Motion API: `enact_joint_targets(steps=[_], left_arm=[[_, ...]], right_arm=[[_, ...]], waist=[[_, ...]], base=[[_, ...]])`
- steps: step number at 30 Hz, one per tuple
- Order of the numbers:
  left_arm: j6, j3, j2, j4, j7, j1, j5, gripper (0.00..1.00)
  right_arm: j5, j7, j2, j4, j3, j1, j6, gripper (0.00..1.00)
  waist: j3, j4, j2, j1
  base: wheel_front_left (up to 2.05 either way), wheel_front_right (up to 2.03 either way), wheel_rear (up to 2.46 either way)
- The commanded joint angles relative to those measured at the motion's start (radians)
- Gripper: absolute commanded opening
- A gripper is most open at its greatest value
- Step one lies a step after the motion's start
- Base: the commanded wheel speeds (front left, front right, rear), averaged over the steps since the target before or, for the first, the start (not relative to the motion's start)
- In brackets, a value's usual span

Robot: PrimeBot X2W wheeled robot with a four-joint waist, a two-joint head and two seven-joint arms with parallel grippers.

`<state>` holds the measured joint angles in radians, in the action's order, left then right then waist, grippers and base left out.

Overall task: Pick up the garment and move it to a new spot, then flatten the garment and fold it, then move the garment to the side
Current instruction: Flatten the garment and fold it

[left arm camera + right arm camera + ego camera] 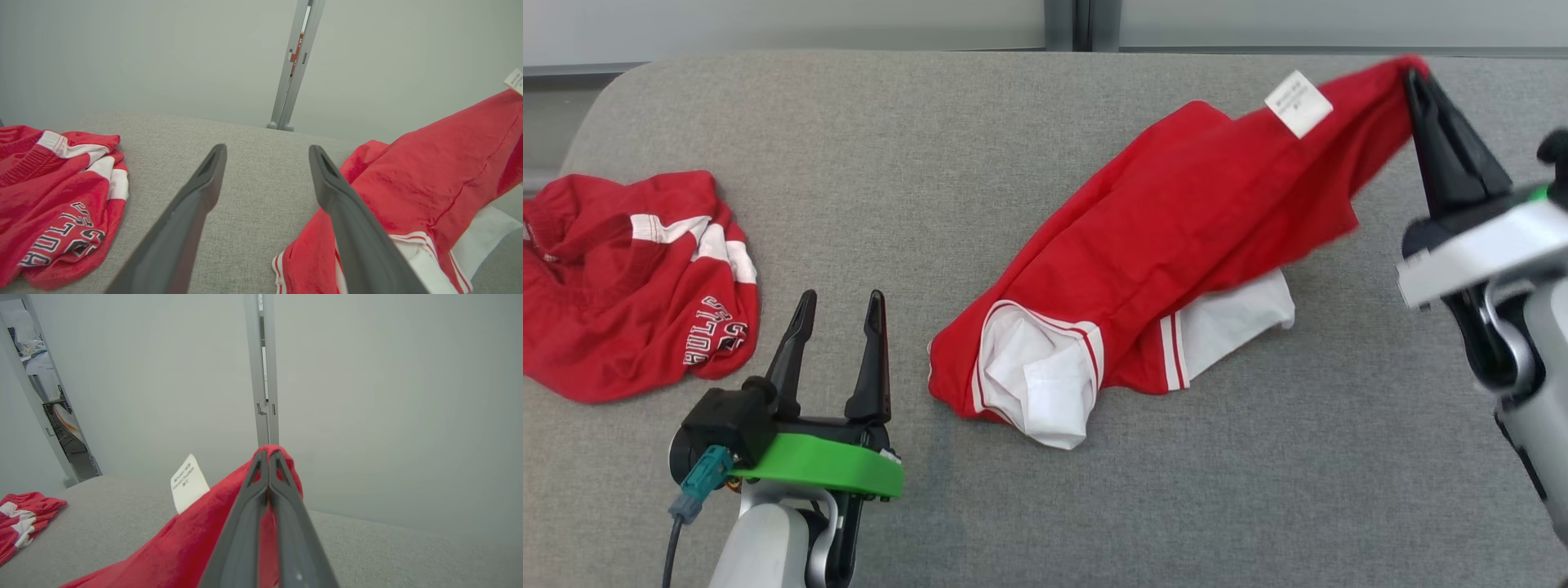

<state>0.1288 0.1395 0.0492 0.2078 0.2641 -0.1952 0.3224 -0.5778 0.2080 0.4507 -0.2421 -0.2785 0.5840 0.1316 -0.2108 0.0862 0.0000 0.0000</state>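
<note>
Just right of the crumpled red lettered jersey cloth [637, 278], which lies on the grey fabric-covered bench [1013, 147], the left pincer [841, 298] stands spread wide and empty. Further right of that cloth, the red soft-knit garment with white trim [1176, 237] rests mostly on the bench, with its far corner held up by the right pincer [1414, 82], clamped tight on the fabric. The garment looks light, limp and apt to sag, so a second hold on its edge nearest the jersey cloth would probably help spread it.
</note>
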Motion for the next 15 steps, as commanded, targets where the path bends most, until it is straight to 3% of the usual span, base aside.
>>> enact_joint_targets(steps=[1,3,7,11,15], left_arm=[[0.003,0.0,0.002,-0.001,0.0,0.01,0.008,1.0],[0.003,-0.001,0.002,-0.001,0.0,0.014,0.011,1.0],[0.003,-0.014,0.003,-0.004,0.0,0.021,0.008,1.0],[0.003,-0.033,0.003,-0.008,0.0,0.02,-0.009,1.0],[0.003,-0.042,0.003,-0.01,0.0,0.012,-0.017,1.0]], right_arm=[[0.019,-0.003,0.023,0.011,0.01,-0.076,-0.002,0.0],[0.057,-0.022,0.049,0.03,0.036,-0.176,-0.002,0.0],[0.123,-0.079,0.042,0.082,0.091,-0.384,-0.002,0.0],[0.172,-0.128,-0.006,0.115,0.151,-0.529,-0.002,0.0],[0.25,-0.174,-0.057,0.095,0.214,-0.575,-0.002,0.0]], waist=[[0.007,-0.006,0.0,0.0],[0.01,-0.01,0.0,0.0],[0.015,-0.025,0.0,0.0],[0.013,-0.052,0.0,0.0],[0.012,-0.077,0.0,0.0]], base=[[0.0,0.0,0.0],[0.0,0.0,0.0],[0.0,0.0,0.0],[0.0,0.0,0.0],[0.0,0.0,0.0]])
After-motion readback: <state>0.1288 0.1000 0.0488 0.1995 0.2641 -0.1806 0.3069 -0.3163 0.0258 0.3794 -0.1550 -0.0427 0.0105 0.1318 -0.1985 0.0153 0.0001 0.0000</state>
